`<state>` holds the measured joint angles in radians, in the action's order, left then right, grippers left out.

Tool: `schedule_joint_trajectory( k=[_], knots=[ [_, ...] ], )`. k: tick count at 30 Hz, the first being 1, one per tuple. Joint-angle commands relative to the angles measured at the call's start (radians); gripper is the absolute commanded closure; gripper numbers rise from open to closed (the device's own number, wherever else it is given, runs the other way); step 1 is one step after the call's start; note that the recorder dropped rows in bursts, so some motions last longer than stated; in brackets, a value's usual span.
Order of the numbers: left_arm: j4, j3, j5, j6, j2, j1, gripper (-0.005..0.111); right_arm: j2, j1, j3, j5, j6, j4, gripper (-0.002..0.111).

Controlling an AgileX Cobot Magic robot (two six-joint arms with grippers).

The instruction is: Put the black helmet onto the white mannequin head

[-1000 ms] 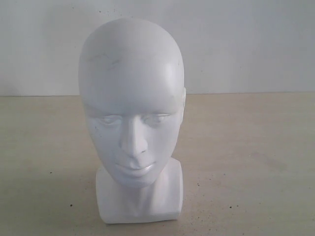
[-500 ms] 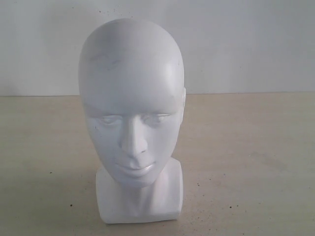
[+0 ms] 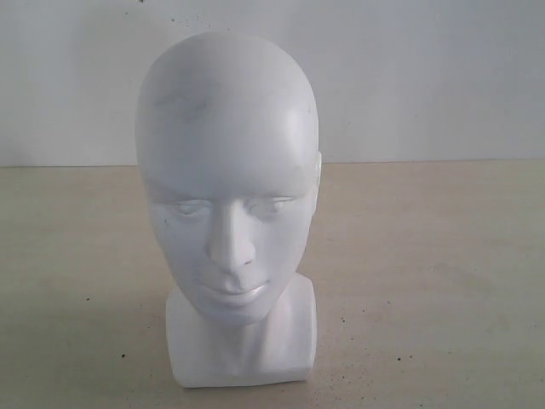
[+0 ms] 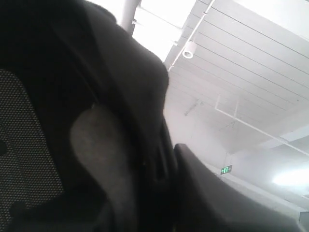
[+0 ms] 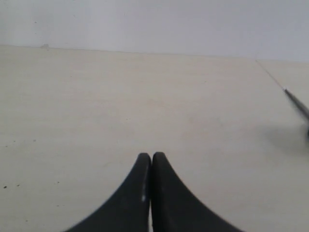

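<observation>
The white mannequin head (image 3: 228, 175) stands upright on its blocky neck base in the middle of the exterior view, facing the camera, with nothing on its crown. The black helmet (image 4: 96, 145) fills the left wrist view from very close: dark shell, grey padded lining and mesh. My left gripper (image 4: 161, 164) is shut on the helmet's edge, with one dark finger (image 4: 217, 193) showing beside it and the ceiling behind. Helmet and arms are out of the exterior view. My right gripper (image 5: 151, 155) is shut and empty, low over the table.
The beige table (image 3: 426, 256) spreads around the head, with a white wall (image 3: 426, 77) behind it. A thin dark rod (image 5: 298, 104) lies at the table's edge in the right wrist view.
The head has not moved. A faint grey shadow on its forehead looks much the same.
</observation>
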<state>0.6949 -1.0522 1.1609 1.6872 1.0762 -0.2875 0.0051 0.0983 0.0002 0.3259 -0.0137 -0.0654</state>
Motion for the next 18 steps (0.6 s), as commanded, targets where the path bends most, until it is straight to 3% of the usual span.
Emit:
schedule_joint_trajectory(
  k=[1, 9, 18],
  knots=[
    [-0.113, -0.02, 0.06, -0.074, 0.009, -0.064, 0.102, -0.005, -0.007, 0.0, -0.091, -0.048, -0.06, 0.108],
    [-0.118, -0.02, 0.06, -0.074, 0.098, -0.162, 0.102, -0.005, -0.007, 0.0, -0.308, -0.029, 0.013, 0.108],
    [-0.139, -0.029, 0.06, -0.08, 0.151, -0.176, 0.102, -0.005, -0.007, 0.0, -0.51, 0.184, 0.191, 0.108]
  ],
)
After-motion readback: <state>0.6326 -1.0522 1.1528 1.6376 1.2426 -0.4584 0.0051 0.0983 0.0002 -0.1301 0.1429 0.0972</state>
